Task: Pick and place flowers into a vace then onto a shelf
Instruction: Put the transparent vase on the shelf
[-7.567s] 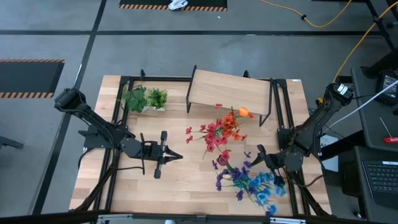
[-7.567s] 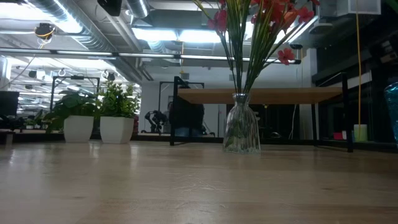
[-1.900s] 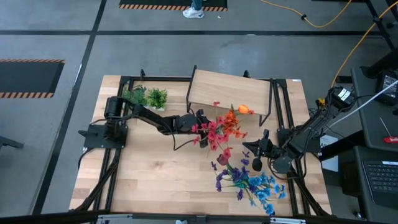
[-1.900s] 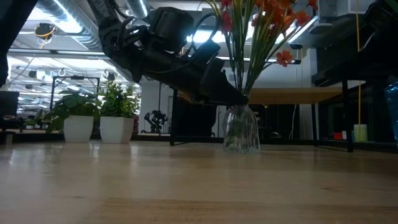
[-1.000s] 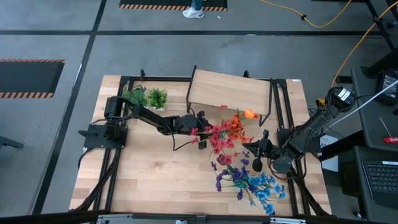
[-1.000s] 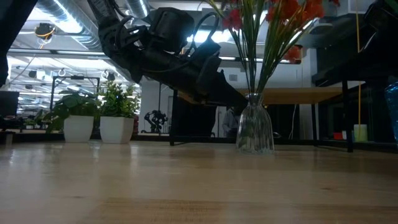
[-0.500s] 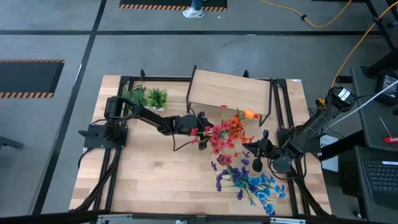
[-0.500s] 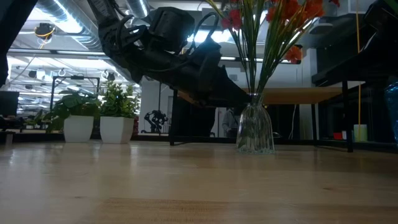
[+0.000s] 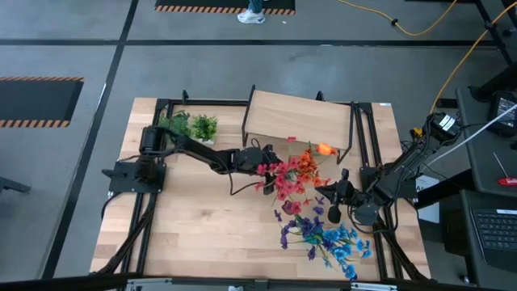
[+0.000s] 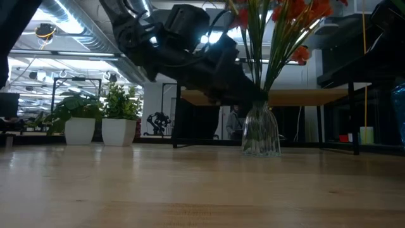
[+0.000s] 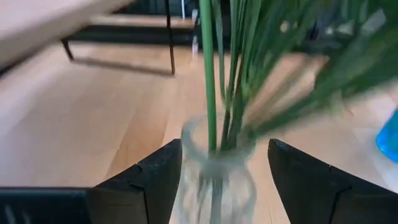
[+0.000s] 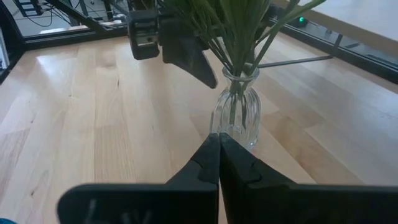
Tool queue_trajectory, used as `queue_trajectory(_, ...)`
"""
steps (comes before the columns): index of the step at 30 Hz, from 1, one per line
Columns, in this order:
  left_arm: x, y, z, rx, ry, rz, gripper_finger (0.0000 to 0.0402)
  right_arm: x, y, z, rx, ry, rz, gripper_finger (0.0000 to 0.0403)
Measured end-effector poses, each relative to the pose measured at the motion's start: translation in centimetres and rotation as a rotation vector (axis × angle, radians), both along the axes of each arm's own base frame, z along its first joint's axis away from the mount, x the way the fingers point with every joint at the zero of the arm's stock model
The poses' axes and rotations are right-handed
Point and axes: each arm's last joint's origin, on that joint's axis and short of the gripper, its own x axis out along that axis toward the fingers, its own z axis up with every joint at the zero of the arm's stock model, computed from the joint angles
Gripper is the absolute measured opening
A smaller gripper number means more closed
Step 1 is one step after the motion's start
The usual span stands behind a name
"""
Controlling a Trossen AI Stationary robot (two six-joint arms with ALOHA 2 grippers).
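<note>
Just before the raised light-wood shelf (image 9: pixel 299 118), my left gripper (image 11: pixel 217 180) straddles the clear glass vase (image 11: pixel 214 177), fingers spread; I should close squarely below its neck.

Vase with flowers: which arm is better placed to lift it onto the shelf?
Left. The left gripper is open with a finger on each side of the glass vase, right beside the shelf. The right gripper is shut and farther from the shelf.
</note>
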Motion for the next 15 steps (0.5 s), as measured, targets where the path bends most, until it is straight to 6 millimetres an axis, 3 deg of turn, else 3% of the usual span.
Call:
queue_trajectory(5, 1.1, 0.5, -1.1, 0.004, 0.016, 0.005, 0.023, 0.0, 0.0, 0.0, 0.003, 0.0, 0.0, 0.0002)
queue_trajectory(15, 1.6, 0.5, -0.6, 0.036, -0.013, -0.008, 0.023, 0.0, 0.0, -0.1, -0.006, 0.009, 0.002, 0.0002)
